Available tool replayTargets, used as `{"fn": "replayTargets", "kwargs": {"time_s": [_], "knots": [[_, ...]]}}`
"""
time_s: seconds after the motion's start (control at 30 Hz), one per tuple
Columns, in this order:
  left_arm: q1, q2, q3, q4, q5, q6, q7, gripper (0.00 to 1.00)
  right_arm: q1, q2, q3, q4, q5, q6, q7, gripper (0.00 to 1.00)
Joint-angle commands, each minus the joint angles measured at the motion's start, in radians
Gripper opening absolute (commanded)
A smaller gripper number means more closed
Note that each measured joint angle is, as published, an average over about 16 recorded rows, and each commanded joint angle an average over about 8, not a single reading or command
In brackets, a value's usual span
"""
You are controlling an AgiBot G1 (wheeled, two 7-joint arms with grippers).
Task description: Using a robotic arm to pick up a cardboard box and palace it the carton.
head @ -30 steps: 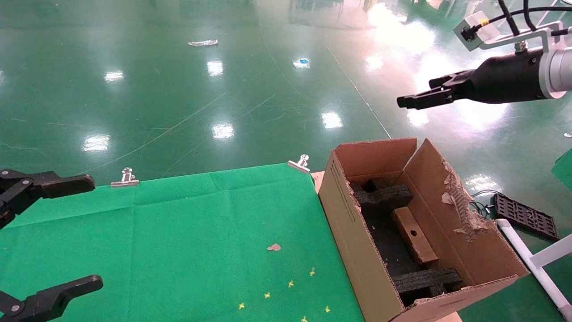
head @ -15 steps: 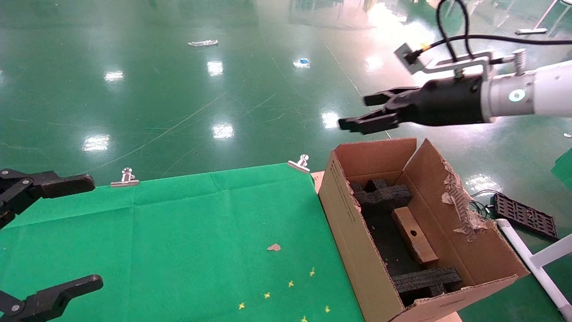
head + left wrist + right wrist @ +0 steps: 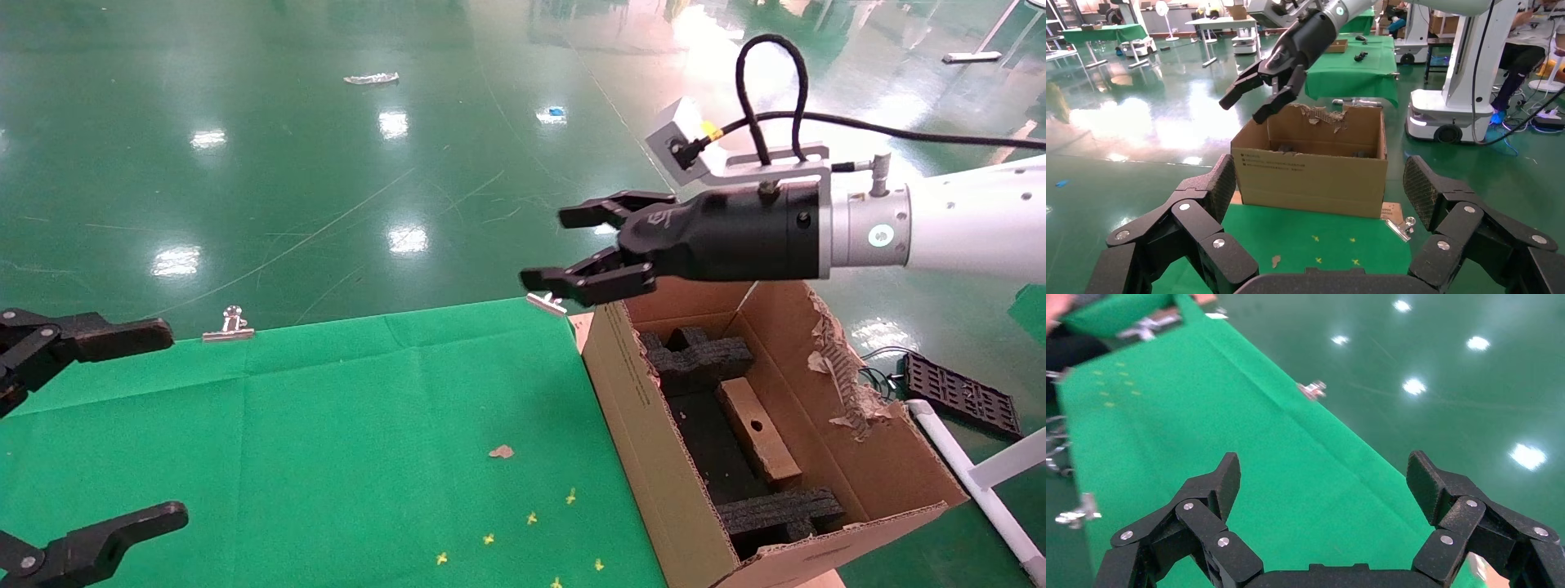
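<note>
1 carton (image 3: pixel 645 425), 1 cardboard box (image 3: pixel 758 431), at least 3 clips (image 3: pixel 231 323).

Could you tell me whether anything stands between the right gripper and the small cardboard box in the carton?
Nothing visible does. The cardboard box lies uncovered between black foam inserts in the open carton. The right gripper hangs open above the carton's far corner.

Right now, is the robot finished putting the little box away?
Looks nearly finished. The small brown box already lies inside the big carton, between the black foam pieces. The right gripper is open and empty above the carton's far corner. The left gripper waits open over the green cloth.
</note>
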Motion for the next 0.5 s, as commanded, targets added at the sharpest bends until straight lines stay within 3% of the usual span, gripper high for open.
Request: {"fn": "replayTargets", "kwargs": {"time_s": [0.03, 0.5], "knots": [[0.000, 0.000, 0.000, 0.000, 0.000, 0.000, 0.000, 1.00, -0.035, 0.000, 0.036, 0.029, 0.013, -0.010, -0.009, 1.00], [0.000, 0.000, 0.001, 0.000, -0.001, 0.000, 0.000, 1.00, -0.284, 0.003, 0.293, 0.237, 0.107, -0.077, -0.075, 1.00]]}}
